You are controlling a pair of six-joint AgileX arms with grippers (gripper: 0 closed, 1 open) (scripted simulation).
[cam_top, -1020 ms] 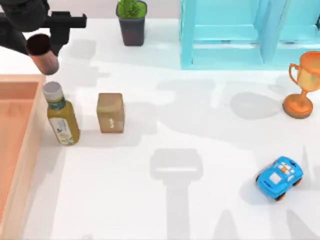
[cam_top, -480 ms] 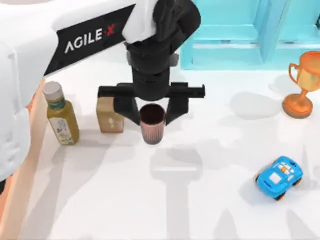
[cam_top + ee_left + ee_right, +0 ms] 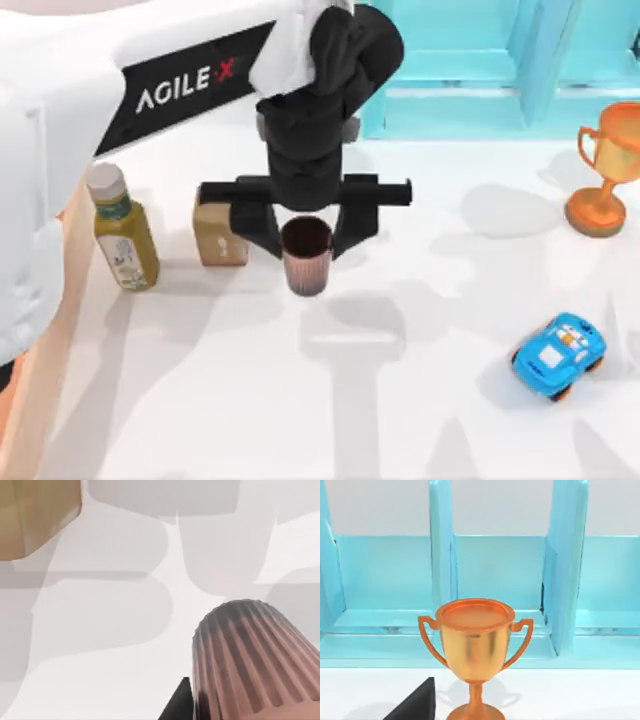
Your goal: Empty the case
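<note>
My left gripper (image 3: 306,243) is over the middle of the table, shut on a ribbed brownish-pink cup (image 3: 306,268) that sits between its black fingers (image 3: 262,226). The cup (image 3: 255,660) hangs just right of the small brown block (image 3: 220,245), and I cannot tell whether it touches the white tabletop. The case (image 3: 42,390) is at the far left; my left arm covers most of it, leaving a strip of its tan rim in sight. My right arm is parked at the back right, facing the trophy (image 3: 475,647).
A green-yellow bottle (image 3: 125,245) stands between the case and the block (image 3: 35,515). A turquoise shelf unit (image 3: 480,70) lines the back. An orange trophy (image 3: 605,175) stands at the right. A blue toy car (image 3: 560,355) sits at the front right.
My left gripper carried the cup from the back left, near the case, to the middle of the table right of the block. Over the last half second it only crept slightly toward the front.
</note>
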